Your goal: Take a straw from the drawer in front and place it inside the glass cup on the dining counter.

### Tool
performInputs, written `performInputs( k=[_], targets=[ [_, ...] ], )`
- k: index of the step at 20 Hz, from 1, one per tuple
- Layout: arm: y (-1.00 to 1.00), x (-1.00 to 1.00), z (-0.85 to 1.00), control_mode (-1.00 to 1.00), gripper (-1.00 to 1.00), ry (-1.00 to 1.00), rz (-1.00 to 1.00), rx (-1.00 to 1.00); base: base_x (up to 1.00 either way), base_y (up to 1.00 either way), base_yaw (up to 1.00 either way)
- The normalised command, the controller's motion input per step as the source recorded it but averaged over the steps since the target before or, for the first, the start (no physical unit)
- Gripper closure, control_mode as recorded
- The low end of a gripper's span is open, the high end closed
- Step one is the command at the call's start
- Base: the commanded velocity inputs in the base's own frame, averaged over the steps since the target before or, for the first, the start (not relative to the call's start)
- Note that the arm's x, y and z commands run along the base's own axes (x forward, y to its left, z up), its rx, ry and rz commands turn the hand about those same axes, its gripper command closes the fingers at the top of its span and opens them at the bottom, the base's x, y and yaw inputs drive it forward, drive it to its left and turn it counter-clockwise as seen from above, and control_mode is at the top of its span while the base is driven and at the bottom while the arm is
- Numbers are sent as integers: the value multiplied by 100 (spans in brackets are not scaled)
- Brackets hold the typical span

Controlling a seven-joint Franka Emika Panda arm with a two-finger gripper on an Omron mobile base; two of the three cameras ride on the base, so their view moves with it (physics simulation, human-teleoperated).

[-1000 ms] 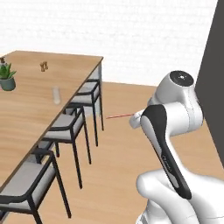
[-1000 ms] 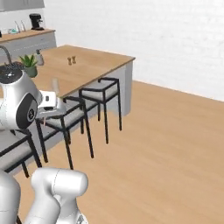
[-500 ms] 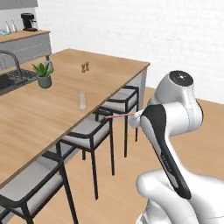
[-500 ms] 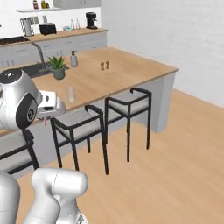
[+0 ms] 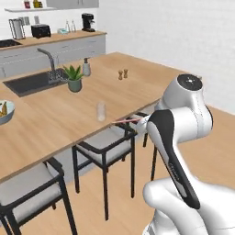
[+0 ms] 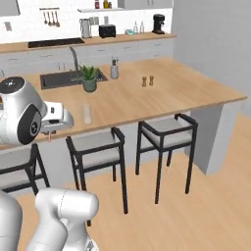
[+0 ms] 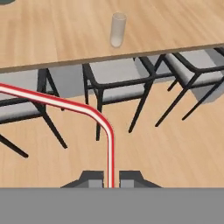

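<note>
OK, gripper (image 7: 111, 180) clamped on straw (image 7: 103, 120); pick done, glass cup (image 7: 117, 29) ahead on tabletop (image 7: 52, 35), drop-in left.

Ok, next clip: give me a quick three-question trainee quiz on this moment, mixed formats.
1. True or false: the end effector is shut on the straw.
2. Multiple choice: the glass cup stands A) in the sink, B) on the dining counter near its front edge, C) on a stool.
3. Fill in: between the potted plant and the salt and pepper shakers, farther back on the counter, stands a grey ____.

Key:
1. True; the fingertips pinch the straw's lower end.
2. B.
3. Soap dispenser.
</note>
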Motion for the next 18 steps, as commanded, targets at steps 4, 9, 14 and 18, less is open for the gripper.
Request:
performInputs(
  k=[4, 9, 14, 18],
  targets=[
    [0, 0, 0, 100, 100, 0, 0, 0, 42, -61, 55],
    [0, 0, 0, 100, 100, 0, 0, 0, 46, -60, 51],
    [0, 0, 0, 100, 100, 0, 0, 0, 78, -34, 26],
    [0, 0, 0, 100, 100, 0, 0, 0, 86, -15, 11]
  ],
)
